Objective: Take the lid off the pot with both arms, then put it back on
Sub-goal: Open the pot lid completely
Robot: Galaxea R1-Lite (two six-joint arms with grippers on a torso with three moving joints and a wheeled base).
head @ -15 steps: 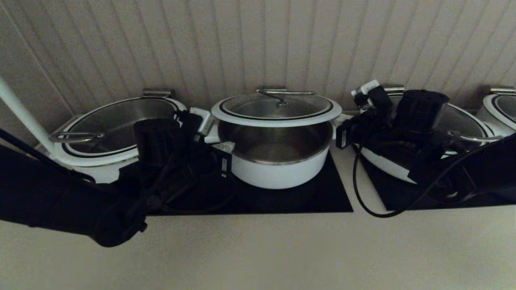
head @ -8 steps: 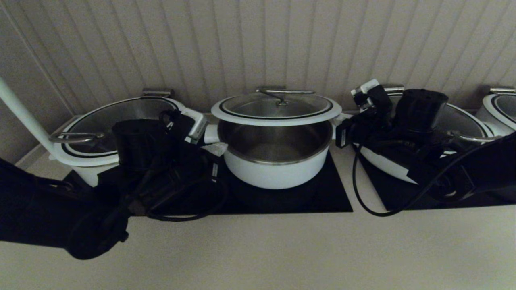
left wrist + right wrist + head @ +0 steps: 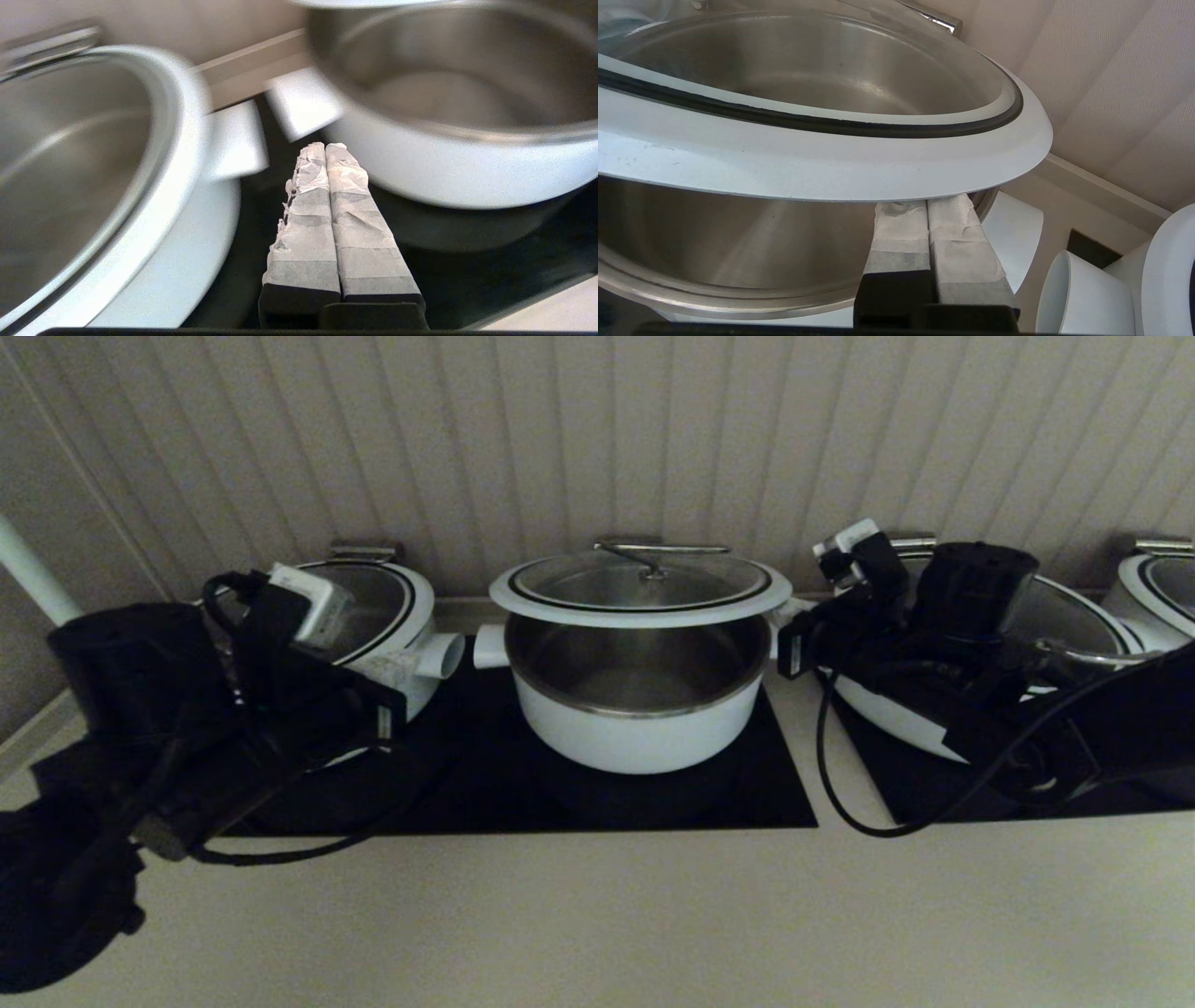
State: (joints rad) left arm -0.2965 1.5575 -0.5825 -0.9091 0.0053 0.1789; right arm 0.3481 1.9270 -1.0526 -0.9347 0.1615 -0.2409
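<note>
The glass lid (image 3: 640, 586) with its white rim and steel bar handle sits raised above the front rim of the small white pot (image 3: 639, 728), so the steel inside shows. My right gripper (image 3: 782, 616) is shut, with its taped fingertips (image 3: 924, 210) tucked under the lid's right rim (image 3: 831, 158), beside the pot's right stub handle (image 3: 1013, 233). My left gripper (image 3: 403, 665) is shut and empty, away to the left of the pot. Its fingertips (image 3: 327, 151) point at the gap before the pot's left stub handle (image 3: 303, 105).
A wider white pot with a glass lid (image 3: 373, 607) stands close on the left, under my left wrist. Another wide pot (image 3: 1074, 616) stands on the right behind my right arm, and one more (image 3: 1158, 588) at the far right. All stand on black hobs (image 3: 653, 803) against the panelled wall.
My left arm has drawn back to the left, away from the lid's left edge and the pot's handle. The lid and my right arm have stayed where they were.
</note>
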